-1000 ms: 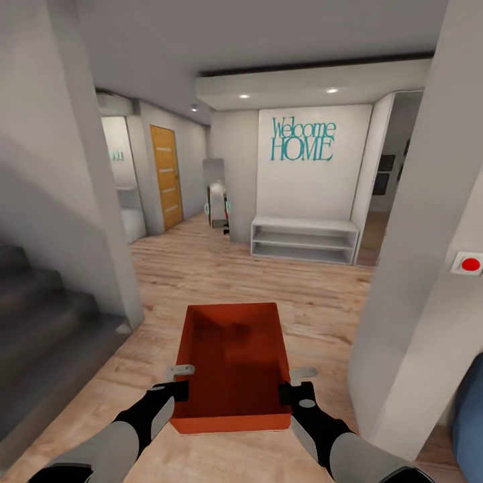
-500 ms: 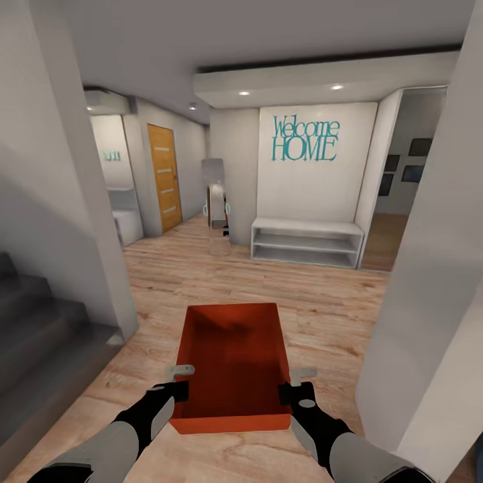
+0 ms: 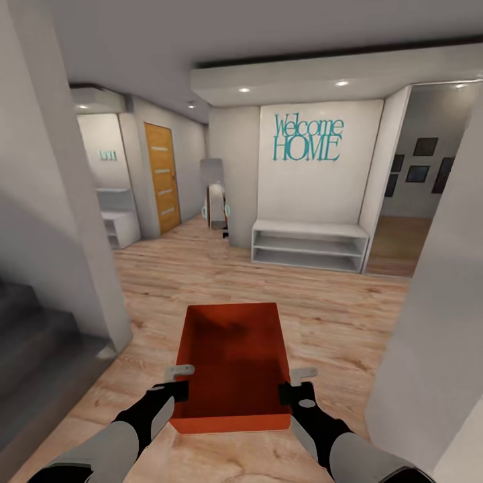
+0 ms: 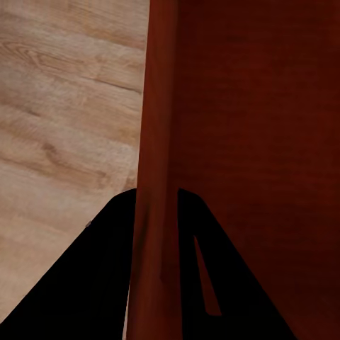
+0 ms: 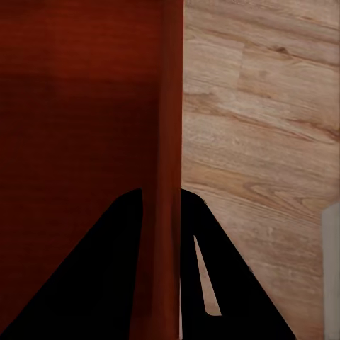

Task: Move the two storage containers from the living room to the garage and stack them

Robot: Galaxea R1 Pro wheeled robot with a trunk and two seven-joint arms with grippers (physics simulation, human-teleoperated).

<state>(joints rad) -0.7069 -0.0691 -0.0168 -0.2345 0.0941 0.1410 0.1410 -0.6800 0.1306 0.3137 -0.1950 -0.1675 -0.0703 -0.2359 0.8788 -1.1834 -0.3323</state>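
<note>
A pale wood plank floor (image 3: 322,302) spreads through an entry hall with white walls. At 12 o'clock, a wall carries teal "Welcome HOME" lettering (image 3: 307,138) above a low white shelf bench (image 3: 308,243). At 11 o'clock stands an orange wooden door (image 3: 161,176); dark grey stairs (image 3: 33,349) sit at 9 o'clock. A red-orange storage container (image 3: 231,365), open-topped and empty, is carried low at 6 o'clock, above the planks. The left tool (image 3: 178,381) is clamped on its left wall, one finger inside and one outside, as the left wrist view shows (image 4: 157,212). The right tool (image 3: 295,384) is clamped likewise on the right wall (image 5: 161,212).
</note>
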